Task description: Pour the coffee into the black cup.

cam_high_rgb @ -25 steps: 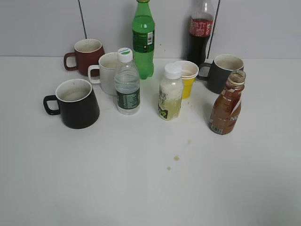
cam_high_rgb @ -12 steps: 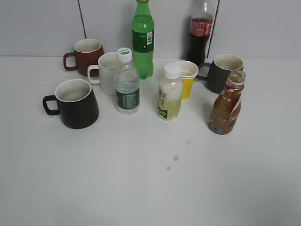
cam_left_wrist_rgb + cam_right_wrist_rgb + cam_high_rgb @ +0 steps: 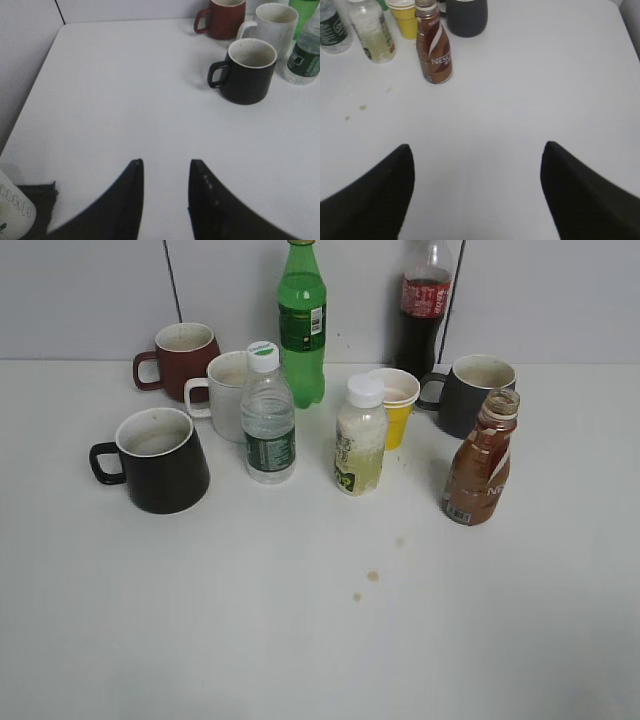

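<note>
The coffee bottle (image 3: 480,460) stands uncapped at the right of the table, brown with a brown-and-white label; it also shows in the right wrist view (image 3: 433,47). The black cup (image 3: 160,460) stands at the left, white inside, handle to the left; it also shows in the left wrist view (image 3: 249,70). My left gripper (image 3: 165,162) is open and empty, well short of the black cup. My right gripper (image 3: 477,147) is wide open and empty, well short of the coffee bottle. Neither gripper shows in the exterior view.
Behind stand a maroon mug (image 3: 180,358), a white mug (image 3: 225,395), a water bottle (image 3: 268,420), a green bottle (image 3: 303,325), a pale drink bottle (image 3: 360,440), a yellow cup (image 3: 398,405), a cola bottle (image 3: 422,310) and a dark grey mug (image 3: 475,392). Small brown drips (image 3: 372,576) lie mid-table.
The whole scene has shifted very slightly left in the exterior view; no object has moved relative to the others.
</note>
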### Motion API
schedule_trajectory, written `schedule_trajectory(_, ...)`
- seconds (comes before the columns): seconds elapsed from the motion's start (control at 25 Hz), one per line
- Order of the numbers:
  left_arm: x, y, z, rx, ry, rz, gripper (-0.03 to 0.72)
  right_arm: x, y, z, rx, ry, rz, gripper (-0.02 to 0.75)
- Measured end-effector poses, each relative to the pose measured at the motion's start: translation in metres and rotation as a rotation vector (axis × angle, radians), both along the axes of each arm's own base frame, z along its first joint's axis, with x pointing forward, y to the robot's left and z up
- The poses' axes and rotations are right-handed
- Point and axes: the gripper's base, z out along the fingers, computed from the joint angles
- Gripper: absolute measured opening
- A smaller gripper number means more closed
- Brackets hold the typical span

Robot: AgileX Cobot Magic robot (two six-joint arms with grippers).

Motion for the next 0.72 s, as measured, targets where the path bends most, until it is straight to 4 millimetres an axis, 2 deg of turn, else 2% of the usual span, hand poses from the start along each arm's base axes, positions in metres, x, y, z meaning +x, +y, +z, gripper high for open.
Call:
schedule_trajectory(0.16, -0.0104, 0.0006, -0.0002, -0.004, -0.064, 0.012, 0.241, 0.0003, 0.0003, -0.0002, 0.001, 0.001, -0.043, 0.587)
schedule_trajectory(0.72, -0.0107, 0.0006, -0.0002, -0.004, -0.067, 0.012, 0.241, -0.0040, 0.0017, -0.0013, 0.019, -0.024, -0.033, 0.585)
